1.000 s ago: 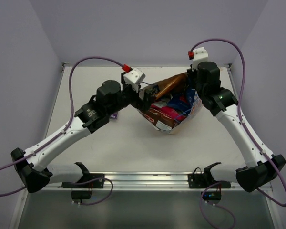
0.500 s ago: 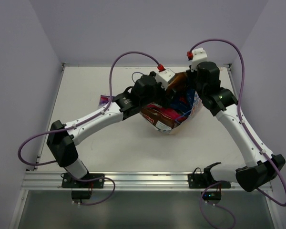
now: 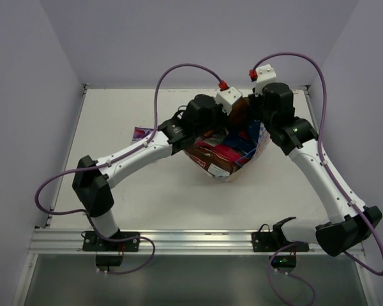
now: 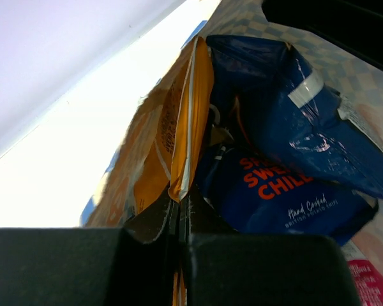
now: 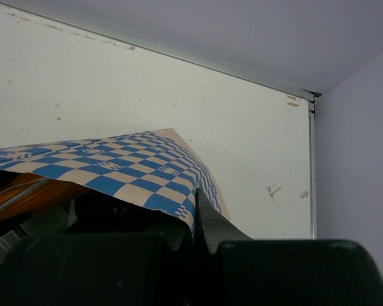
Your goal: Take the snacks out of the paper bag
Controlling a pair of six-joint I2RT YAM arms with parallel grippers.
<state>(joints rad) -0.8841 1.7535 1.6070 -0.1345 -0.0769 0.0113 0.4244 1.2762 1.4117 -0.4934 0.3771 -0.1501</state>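
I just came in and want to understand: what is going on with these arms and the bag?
The right gripper pinches the checkered rim of the paper bag. The left gripper is inside, shut on the edge of an orange packet. Dark blue packets lie beside it; one small packet lies on the table.

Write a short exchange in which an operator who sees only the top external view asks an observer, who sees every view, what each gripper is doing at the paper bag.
Operator: From above, the wrists hide the fingertips. Is the left gripper gripping anything?
Observer: Yes. In the left wrist view it is shut on the edge of the orange packet, inside the bag.
Operator: And the right gripper?
Observer: In the right wrist view it is shut on the blue-and-white checkered edge of the paper bag.
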